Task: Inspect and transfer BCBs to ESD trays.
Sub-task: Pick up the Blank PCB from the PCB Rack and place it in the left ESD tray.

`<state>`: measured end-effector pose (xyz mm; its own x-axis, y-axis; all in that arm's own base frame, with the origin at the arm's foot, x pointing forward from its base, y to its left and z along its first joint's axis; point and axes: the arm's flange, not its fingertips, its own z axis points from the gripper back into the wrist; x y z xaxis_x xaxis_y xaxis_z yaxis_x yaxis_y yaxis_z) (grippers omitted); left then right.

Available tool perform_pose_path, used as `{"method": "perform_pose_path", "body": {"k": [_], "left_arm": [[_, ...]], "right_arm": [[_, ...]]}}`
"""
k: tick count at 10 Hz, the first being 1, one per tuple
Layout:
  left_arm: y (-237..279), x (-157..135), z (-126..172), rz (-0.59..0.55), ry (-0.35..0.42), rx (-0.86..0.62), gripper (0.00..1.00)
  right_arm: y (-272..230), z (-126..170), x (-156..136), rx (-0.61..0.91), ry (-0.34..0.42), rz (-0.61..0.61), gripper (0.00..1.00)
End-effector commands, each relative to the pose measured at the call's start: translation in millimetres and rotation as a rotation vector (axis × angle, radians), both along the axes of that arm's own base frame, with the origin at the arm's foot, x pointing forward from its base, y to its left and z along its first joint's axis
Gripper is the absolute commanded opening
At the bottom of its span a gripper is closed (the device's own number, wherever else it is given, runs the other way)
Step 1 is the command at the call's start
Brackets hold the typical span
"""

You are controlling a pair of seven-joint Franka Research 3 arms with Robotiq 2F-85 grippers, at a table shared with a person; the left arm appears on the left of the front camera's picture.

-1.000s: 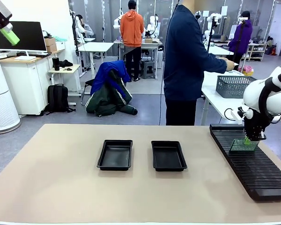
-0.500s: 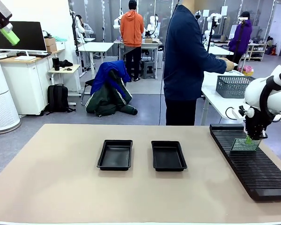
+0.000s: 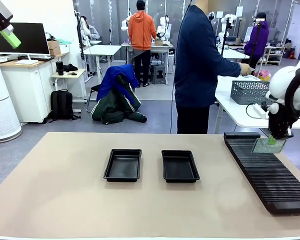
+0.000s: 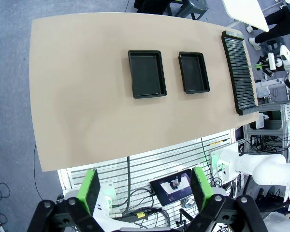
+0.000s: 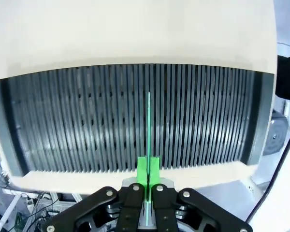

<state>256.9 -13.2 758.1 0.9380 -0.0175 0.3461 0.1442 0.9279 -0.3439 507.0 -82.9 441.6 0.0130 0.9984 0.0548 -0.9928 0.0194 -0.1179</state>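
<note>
1. Beige desk point(image 3: 65, 200) carries the black rack point(image 3: 262, 175) at its right edge.
2. Two black trays point(image 3: 123, 165) point(image 3: 180, 166) lie side by side mid-desk.
3. Right tool point(image 3: 273, 141) clamps one board point(image 3: 266, 145) upright over the rack's far end.
4. Left tool point(image 4: 146, 188) hangs high, fingers apart.

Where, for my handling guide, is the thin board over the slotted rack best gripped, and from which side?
By its top edge, from straight above, pinching the two flat faces. The board is thin and upright over the rack, leaving that edge easiest to reach. The right gripper holds it so.
</note>
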Motion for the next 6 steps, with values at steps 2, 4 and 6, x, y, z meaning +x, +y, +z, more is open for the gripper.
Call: {"method": "perform_pose_path", "body": {"k": [2,4,6], "left_arm": [[0.3,0.3,-1.3,0.004,-0.004,0.000,1.00],[0.3,0.3,-1.3,0.004,-0.004,0.000,1.00],[0.3,0.3,-1.3,0.004,-0.004,0.000,1.00]], "right_arm": [[-10.8,83.9,-16.1,-0.046,0.027,-0.048,0.02],[-22.8,138.9,-21.7,-0.054,0.029,-0.088,0.02],[-34.5,187.6,-27.8,-0.039,0.021,-0.114,0.02]]}}
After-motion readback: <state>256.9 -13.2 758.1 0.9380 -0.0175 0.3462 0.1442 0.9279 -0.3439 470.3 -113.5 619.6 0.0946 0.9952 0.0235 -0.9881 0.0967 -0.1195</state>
